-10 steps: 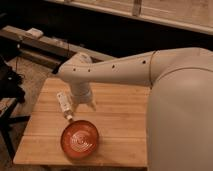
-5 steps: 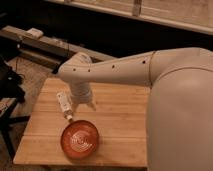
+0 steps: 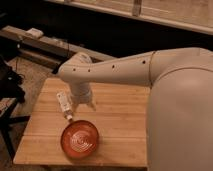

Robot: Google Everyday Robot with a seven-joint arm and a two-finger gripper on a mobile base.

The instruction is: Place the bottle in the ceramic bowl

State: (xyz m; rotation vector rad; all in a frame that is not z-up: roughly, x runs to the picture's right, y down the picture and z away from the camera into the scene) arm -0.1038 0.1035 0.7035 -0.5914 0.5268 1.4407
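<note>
The small whitish bottle (image 3: 63, 104) lies on the wooden table, its orange-brown cap (image 3: 69, 117) pointing down toward the bowl's far rim. The orange-red ceramic bowl (image 3: 80, 140) with lighter rings inside sits on the table near the front edge. My gripper (image 3: 80, 103) hangs from the pale arm, right beside the bottle and just behind the bowl. The gripper is part open and does not hold the bottle.
The wooden table (image 3: 120, 120) has its front edge just below the bowl and its left edge near the bottle. My large pale arm and body (image 3: 175, 100) fill the right side. A dark stand (image 3: 10, 95) is at the left, and shelves (image 3: 35, 37) are behind.
</note>
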